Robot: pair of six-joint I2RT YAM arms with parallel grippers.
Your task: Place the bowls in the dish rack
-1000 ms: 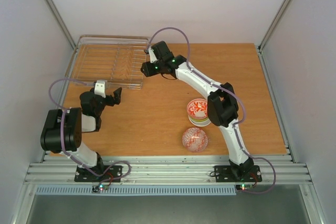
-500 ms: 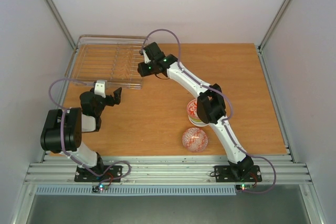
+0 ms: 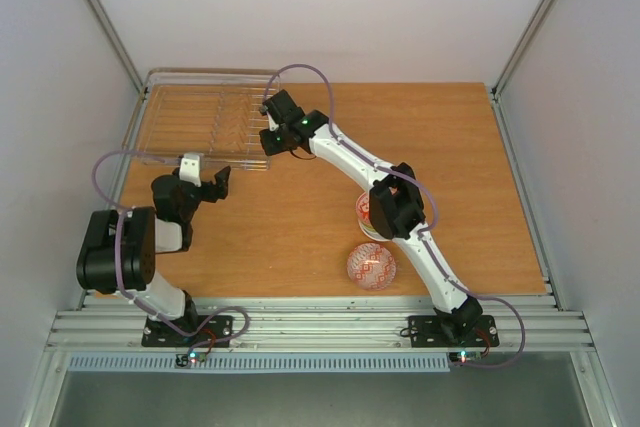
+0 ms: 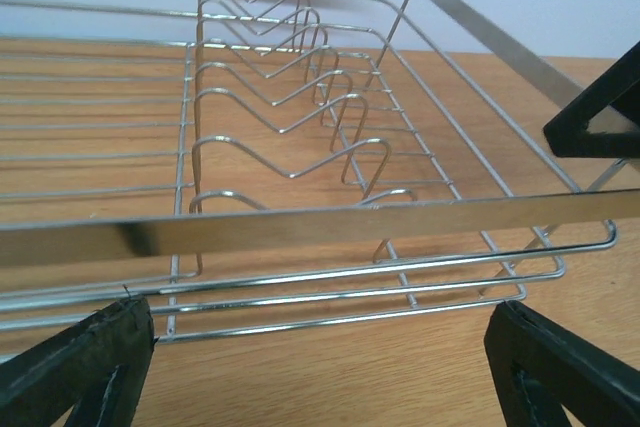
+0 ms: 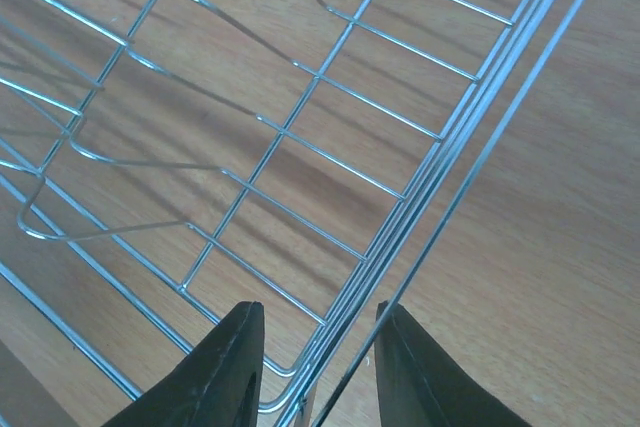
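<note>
The dish rack (image 3: 200, 75), a wire grid with a raised rim, stands at the far left of the table. My right gripper (image 3: 268, 125) is at its right edge; in the right wrist view the gripper (image 5: 315, 352) is open with the rack's rim wires (image 5: 420, 187) running between its fingers. My left gripper (image 3: 207, 179) is open and empty just in front of the rack's near rim (image 4: 300, 222). A stack of bowls (image 3: 366, 215), its top one red-patterned, is partly hidden by my right arm. A red-patterned bowl (image 3: 371, 265) lies alone nearer the front.
White walls and metal frame posts enclose the table (image 3: 470, 167) on three sides. The right arm stretches diagonally across the middle of the table. A metal rail (image 3: 320, 322) runs along the near edge.
My right arm has swung left, bringing its gripper over the rack's right rim, and its elbow now covers more of the bowl stack. The left arm has not moved.
</note>
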